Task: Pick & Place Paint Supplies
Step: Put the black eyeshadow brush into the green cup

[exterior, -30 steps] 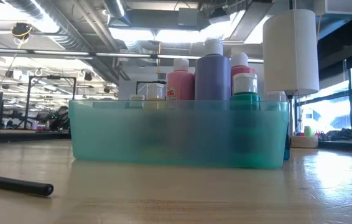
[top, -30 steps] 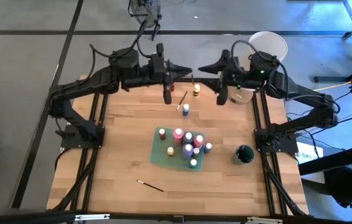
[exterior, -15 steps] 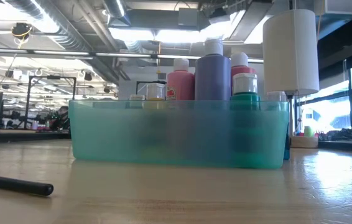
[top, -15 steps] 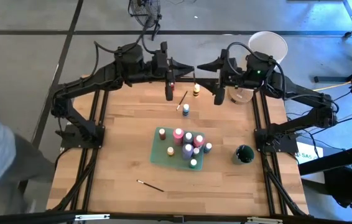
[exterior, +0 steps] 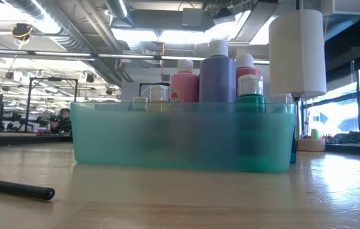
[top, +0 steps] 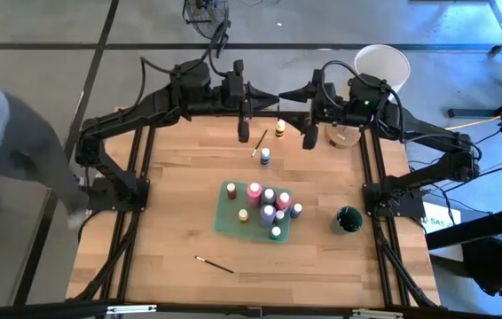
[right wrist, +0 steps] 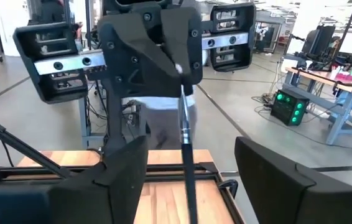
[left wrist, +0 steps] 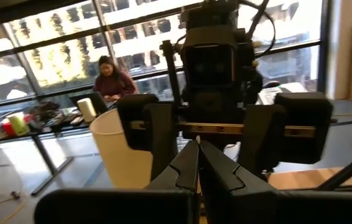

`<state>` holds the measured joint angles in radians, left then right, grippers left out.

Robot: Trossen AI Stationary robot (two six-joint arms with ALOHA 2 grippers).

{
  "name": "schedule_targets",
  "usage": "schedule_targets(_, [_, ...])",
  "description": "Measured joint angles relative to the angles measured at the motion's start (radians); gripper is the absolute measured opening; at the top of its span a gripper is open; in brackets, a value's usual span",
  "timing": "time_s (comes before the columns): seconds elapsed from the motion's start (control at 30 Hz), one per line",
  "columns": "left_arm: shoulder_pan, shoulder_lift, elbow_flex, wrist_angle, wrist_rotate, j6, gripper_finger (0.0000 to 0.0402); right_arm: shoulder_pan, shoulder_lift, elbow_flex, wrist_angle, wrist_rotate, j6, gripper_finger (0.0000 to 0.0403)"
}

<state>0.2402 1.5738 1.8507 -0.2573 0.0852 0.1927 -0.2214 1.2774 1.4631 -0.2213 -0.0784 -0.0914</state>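
Note:
Both grippers hover above the table's far edge, tip to tip. My left gripper (top: 271, 96) (left wrist: 198, 146) is shut on a thin dark brush (right wrist: 185, 124). The brush hangs between the fingers of my open right gripper (top: 286, 95) (right wrist: 189, 142), which stand on either side of it without touching. Several small paint bottles stand in the green tray (top: 226, 221) (exterior: 103, 137). A blue bottle (top: 265, 157), a yellow bottle (top: 280, 130) and a brush (top: 259, 142) lie on the bare wood beyond the tray. Another brush (top: 214, 264) (exterior: 14, 188) lies near the front edge. My left gripper pinches the brush by one end (right wrist: 180, 73) between its two fingertips. The fingers come level from the table's left and lie across the brush. The brush hangs down from them, lifted clear of the table.
A dark green cup (top: 349, 219) stands right of the tray. A clear cup (top: 347, 135) sits at the far right corner, with a white bucket (top: 381, 64) off the table behind it. The large white cylinder (exterior: 297, 54) shows behind the tray. A person (top: 11, 142) passes the table's left side.
The two grippers have drawn a little closer together along the far edge, the left moving right and the right moving left. A person has walked in along the table's left side.

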Motion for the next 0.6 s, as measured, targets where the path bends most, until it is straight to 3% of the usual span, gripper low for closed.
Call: schedule_targets(0.6, [0.025, 0.008, 0.0, -0.01, 0.058, -0.014, 0.0002, -0.001, 0.025, -0.001, 0.001, 0.031, -0.003, 0.0235])
